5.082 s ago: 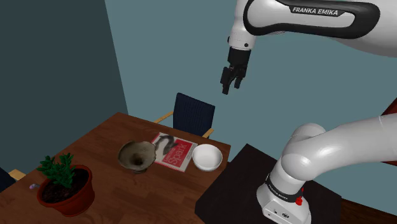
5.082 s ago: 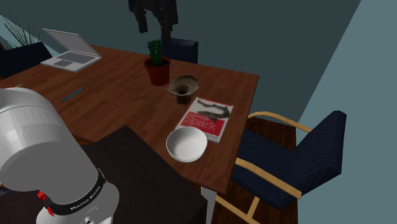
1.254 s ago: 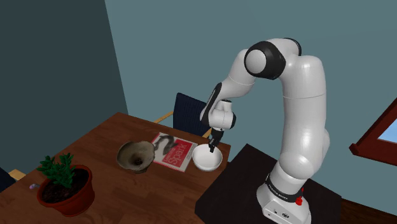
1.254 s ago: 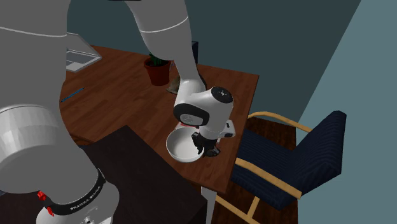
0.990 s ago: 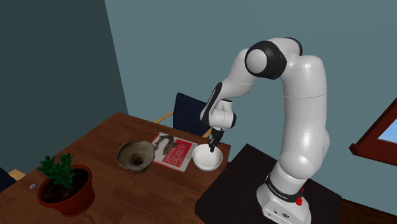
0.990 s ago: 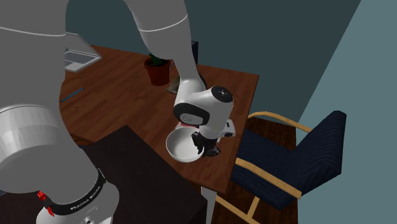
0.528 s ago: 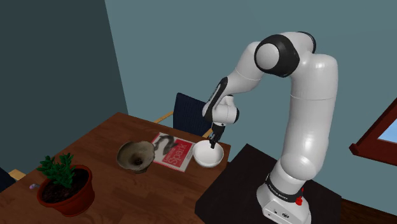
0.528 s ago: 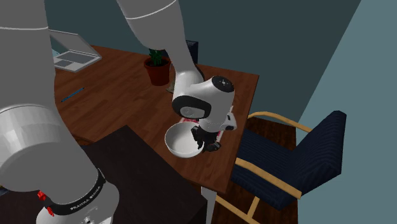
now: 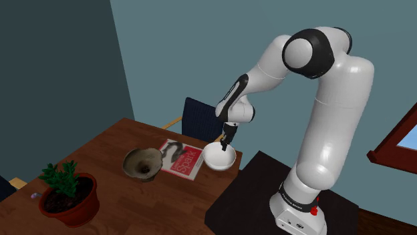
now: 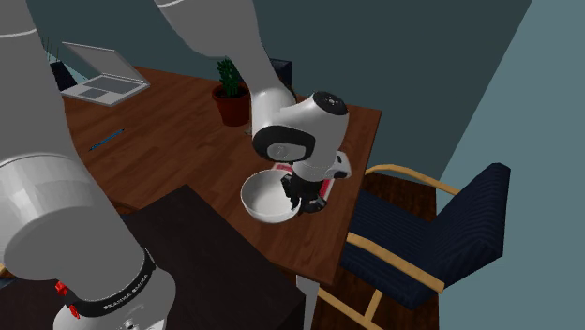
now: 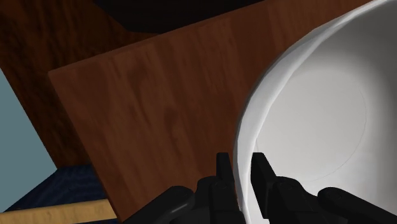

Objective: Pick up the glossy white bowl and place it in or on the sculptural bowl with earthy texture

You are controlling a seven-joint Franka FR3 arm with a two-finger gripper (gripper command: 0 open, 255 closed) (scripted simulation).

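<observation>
The glossy white bowl (image 9: 219, 158) hangs a little above the wooden table (image 9: 133, 207), near its corner by the stand. My gripper (image 9: 224, 141) is shut on the bowl's rim, one finger inside and one outside. In the wrist view the fingers (image 11: 222, 169) pinch the rim of the white bowl (image 11: 318, 127), with the table (image 11: 159, 108) beneath. From the second exterior view the bowl (image 10: 265, 197) sits just under the wrist, beside the gripper (image 10: 300, 197). The brown, rough-textured sculptural bowl (image 9: 142, 163) stands on the table towards the shoulder view's left of the white bowl.
A red book (image 9: 182, 158) lies between the two bowls. A potted plant (image 9: 67, 193) stands at the table's near left. A laptop (image 10: 98, 75) and a blue pen (image 10: 108, 141) lie farther off. Dark blue chairs (image 10: 441, 234) (image 9: 202, 119) flank the table. The black stand (image 9: 267, 200) adjoins it.
The gripper has stayed shut on the rim and the arm has risen, lifting the white bowl off the table. The sculptural bowl and book have not moved.
</observation>
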